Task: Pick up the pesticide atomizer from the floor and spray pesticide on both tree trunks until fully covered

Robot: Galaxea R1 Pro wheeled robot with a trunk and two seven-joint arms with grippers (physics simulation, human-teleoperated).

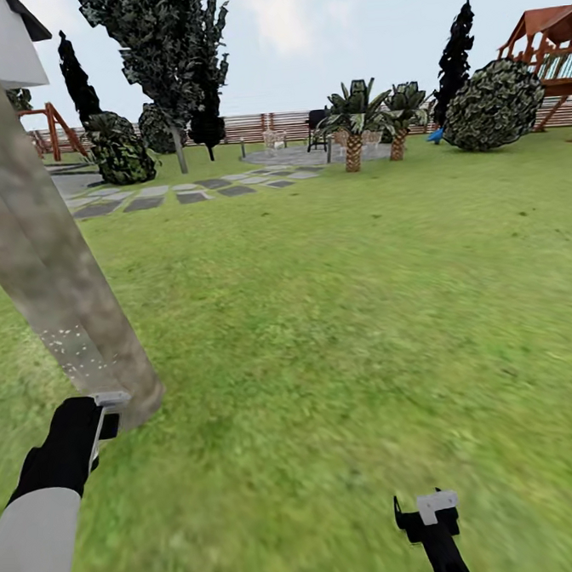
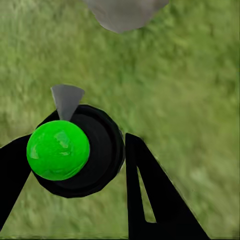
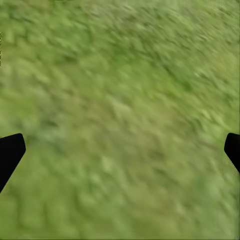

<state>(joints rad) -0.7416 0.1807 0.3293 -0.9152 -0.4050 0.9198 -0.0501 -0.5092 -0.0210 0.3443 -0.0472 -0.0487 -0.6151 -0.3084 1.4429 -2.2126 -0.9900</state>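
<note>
The left gripper (image 2: pixel 80 165) jaws clasp the atomizer (image 2: pixel 75 152) beside a trunk (image 1: pixel 40 252). White specks dot the trunk. The right gripper (image 3: pixel 120 150) jaws gape over grass (image 3: pixel 120 90).

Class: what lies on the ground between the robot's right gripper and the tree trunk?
Head view: only bare lawn separates the right gripper from the tree trunk.

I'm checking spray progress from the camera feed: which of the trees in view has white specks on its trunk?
The thick grey-beige tree trunk leaning at the near left, just above the left gripper. The palms and conifers stand far back by the fence.
</note>
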